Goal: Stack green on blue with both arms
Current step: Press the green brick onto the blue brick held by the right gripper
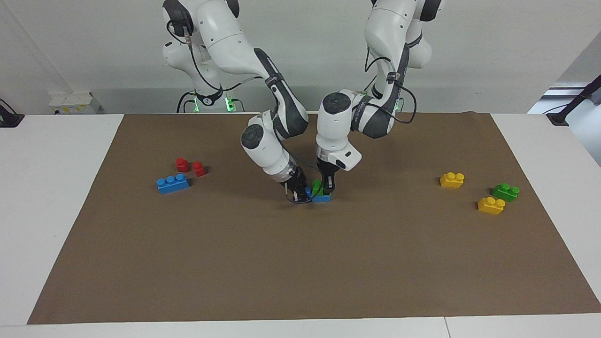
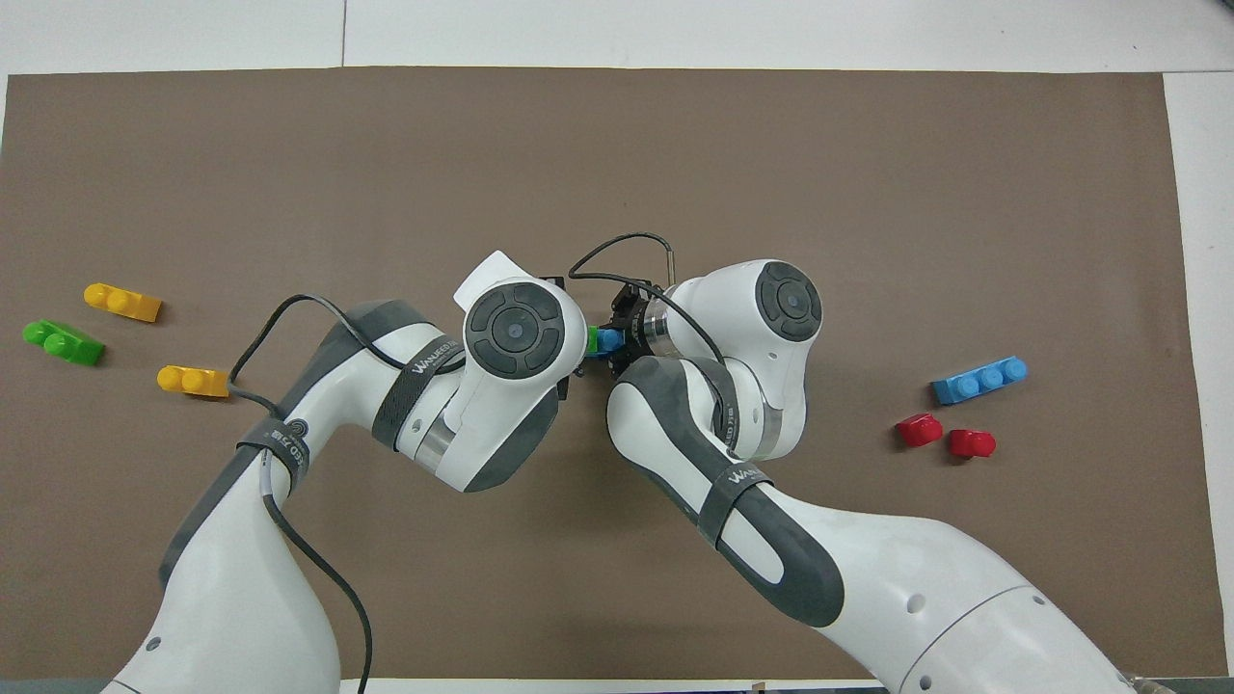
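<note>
At the middle of the brown mat a green brick [image 1: 317,187] sits on a blue brick [image 1: 321,197] that rests on the mat. My left gripper [image 1: 327,187] reaches straight down and is shut on the green brick. My right gripper [image 1: 298,193] comes in tilted at the blue brick's end toward the right arm's side and is shut on it. In the overhead view only slivers of the green brick [image 2: 592,339] and the blue brick [image 2: 609,340] show between the two wrists. The left gripper's fingers are hidden there; the right gripper [image 2: 625,334] shows beside the blue brick.
A second blue brick [image 1: 173,183] and two red blocks [image 1: 182,164] [image 1: 199,168] lie toward the right arm's end. A second green brick [image 1: 505,191] and two yellow bricks [image 1: 452,180] [image 1: 491,205] lie toward the left arm's end. The mat [image 1: 300,272] covers the table.
</note>
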